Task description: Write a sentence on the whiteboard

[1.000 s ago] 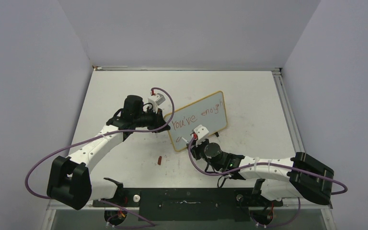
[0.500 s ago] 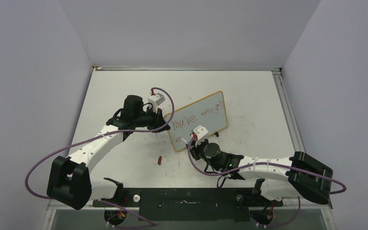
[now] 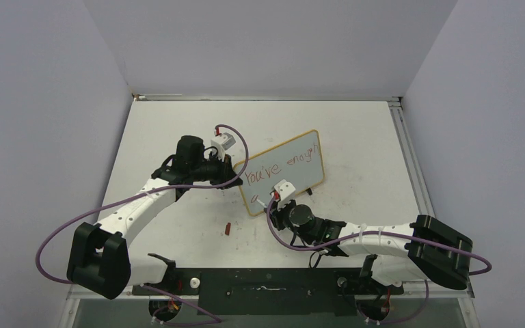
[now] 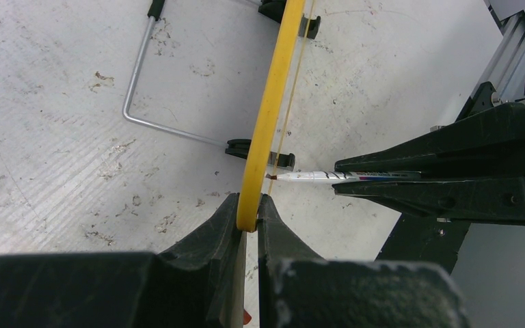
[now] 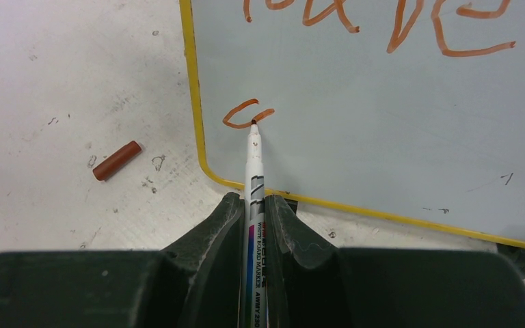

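Right gripper (image 5: 254,201) fingers are pinched tight on the marker (image 5: 253,164), its barrel running straight out to 12 o'clock in the wrist view, tip touching the whiteboard (image 5: 383,123) at a small red loop near the lower left corner. Over the last second the right arm has crept a shade toward 9 o'clock in the overhead view while the left has not budged, so I'd say the second line of the sentence (image 5: 410,27) is only just being started, with plenty left to write. Left gripper (image 4: 247,205) is clamped shut on the board's yellow rim, steadying it. From above, the board sits mid-table, long axis running 8 to 2 o'clock, words climbing toward 2. The red cap (image 5: 117,160) lies loose on the table (image 5: 55,82), off at 7 o'clock.
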### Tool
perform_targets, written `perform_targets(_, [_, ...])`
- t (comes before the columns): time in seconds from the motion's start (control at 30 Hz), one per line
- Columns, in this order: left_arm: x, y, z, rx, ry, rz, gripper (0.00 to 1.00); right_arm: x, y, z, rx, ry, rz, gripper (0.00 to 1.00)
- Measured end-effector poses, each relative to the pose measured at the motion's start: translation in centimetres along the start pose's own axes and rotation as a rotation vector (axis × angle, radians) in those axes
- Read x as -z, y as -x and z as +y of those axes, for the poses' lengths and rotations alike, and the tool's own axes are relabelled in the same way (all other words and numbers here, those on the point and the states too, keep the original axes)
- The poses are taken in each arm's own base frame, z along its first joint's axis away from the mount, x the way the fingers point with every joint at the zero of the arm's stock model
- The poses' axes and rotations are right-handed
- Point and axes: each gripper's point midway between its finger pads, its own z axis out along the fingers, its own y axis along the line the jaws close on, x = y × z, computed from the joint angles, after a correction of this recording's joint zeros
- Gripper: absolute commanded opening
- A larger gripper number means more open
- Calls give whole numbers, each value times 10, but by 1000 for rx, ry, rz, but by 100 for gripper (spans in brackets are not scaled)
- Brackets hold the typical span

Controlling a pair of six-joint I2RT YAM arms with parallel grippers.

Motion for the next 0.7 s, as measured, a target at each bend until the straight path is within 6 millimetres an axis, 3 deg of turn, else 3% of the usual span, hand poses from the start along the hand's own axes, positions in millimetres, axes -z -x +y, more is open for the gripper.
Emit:
perform_targets(0.5, [0,0,0,0,-1,0,0,7,-10,-12,17,-56,36,5])
perform_targets(0.7, [0,0,-1,1,-2,2,0,14,7,-12,5,-50,-10,5])
